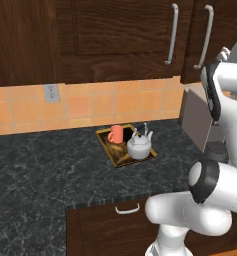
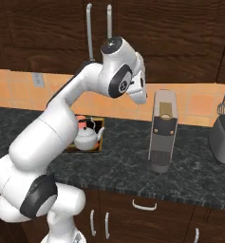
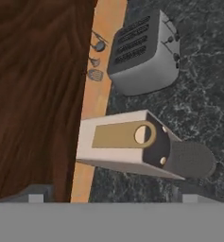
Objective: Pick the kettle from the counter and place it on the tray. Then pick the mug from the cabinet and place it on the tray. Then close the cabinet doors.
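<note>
The white-grey kettle [image 1: 139, 145] [image 2: 87, 138] stands on the gold-rimmed tray [image 1: 133, 161] [image 2: 102, 127] on the dark marbled counter [image 1: 40, 165] [image 2: 128, 166]. The orange mug [image 1: 116, 134] stands on the tray just behind the kettle, and the arm partly covers it in the right base view. The left cabinet door looks shut and the right one slightly open, their bar handles [image 1: 173, 34] [image 2: 89, 31] side by side. My gripper [image 3: 112, 198] is open and empty, raised beside the dark wood cabinet [image 3: 33, 94], with its fingertips [image 3: 35, 198] far apart.
A grey coffee machine [image 1: 197, 122] [image 2: 162, 137] [image 3: 132, 142] stands on the counter right of the tray, directly under my hand. A boxy toaster [image 2: 224, 140] [image 3: 144, 54] sits further right. Utensils [image 3: 97, 61] hang on the orange tile wall. Drawer units [image 1: 127, 209] run under the counter.
</note>
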Robot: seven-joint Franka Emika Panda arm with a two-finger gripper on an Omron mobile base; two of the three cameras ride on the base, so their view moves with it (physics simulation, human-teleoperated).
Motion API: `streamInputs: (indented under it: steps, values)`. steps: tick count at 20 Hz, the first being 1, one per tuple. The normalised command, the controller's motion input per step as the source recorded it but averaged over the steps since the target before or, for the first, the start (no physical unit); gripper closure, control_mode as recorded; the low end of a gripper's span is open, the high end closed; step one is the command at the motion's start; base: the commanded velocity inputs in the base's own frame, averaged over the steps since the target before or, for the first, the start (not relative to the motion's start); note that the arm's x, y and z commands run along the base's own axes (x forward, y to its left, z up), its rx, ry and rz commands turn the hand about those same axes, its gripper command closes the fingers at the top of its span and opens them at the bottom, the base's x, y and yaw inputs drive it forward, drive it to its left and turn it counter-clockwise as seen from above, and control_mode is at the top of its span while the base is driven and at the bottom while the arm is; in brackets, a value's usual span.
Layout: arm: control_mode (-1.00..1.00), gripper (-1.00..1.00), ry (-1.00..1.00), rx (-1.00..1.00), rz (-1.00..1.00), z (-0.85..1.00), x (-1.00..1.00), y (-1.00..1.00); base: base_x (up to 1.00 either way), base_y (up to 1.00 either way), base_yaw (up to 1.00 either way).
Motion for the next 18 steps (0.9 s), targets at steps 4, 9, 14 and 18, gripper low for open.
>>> streamInputs:
  steps: [4, 9, 14, 18]
  values:
    - [-1.00, -1.00, 0.15, -0.22, -0.23, 0.47, 0.70, 0.91, 0.00, 0.00, 0.00]
    - [-1.00, -1.00, 0.10, -0.08, -0.16, 0.17, 0.75, 0.46, 0.00, 0.00, 0.00]
    - [-1.00, -1.00, 0.01, 0.00, -0.05, 0.00, 0.84, 0.00, 0.00, 0.00, 0.00]
    - [-1.00, -1.00, 0.00, 0.00, -0.03, 0.00, 0.72, 0.00, 0.00, 0.00, 0.00]
